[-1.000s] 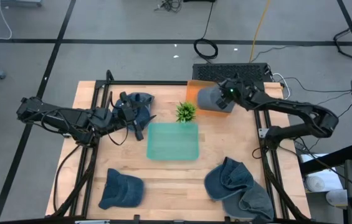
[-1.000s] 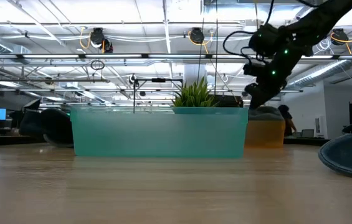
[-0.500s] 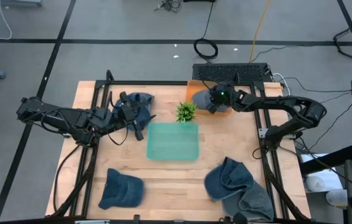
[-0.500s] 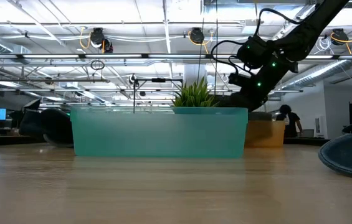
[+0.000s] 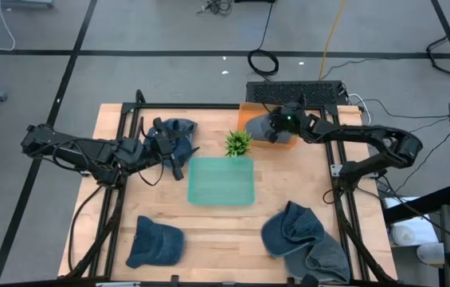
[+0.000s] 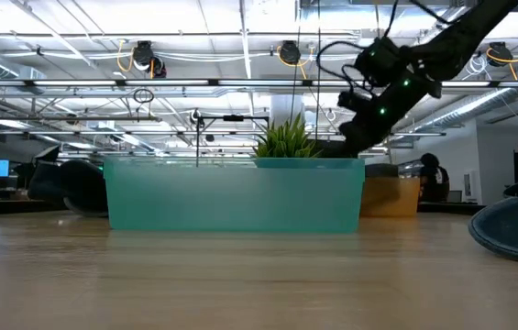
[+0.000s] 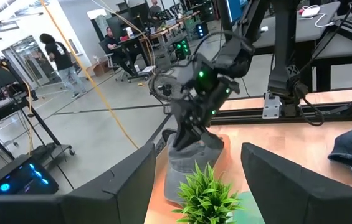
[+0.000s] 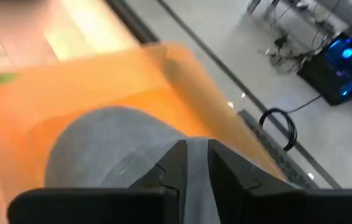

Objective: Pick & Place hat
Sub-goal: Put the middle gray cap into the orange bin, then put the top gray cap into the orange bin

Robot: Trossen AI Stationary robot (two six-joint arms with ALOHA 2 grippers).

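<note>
Right gripper (image 8: 191, 163) has pinched the grey fabric hat (image 8: 110, 146) inside the orange plastic bin (image 8: 95, 71) — a thin fold could slip free; left gripper (image 7: 197, 186) waits spread beyond the small green plant (image 7: 205, 190).

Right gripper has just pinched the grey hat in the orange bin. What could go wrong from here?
1. The right gripper holds only a thin fold of the grey hat, so it may slip free on the lift.
2. The hat sits inside the orange bin; a snag could drag the bin.
3. The plant stands close beside it and might be knocked.

Grey floor (image 5: 169, 76) with black tape lines; exposed ceiling (image 6: 148, 37) with pipes.
</note>
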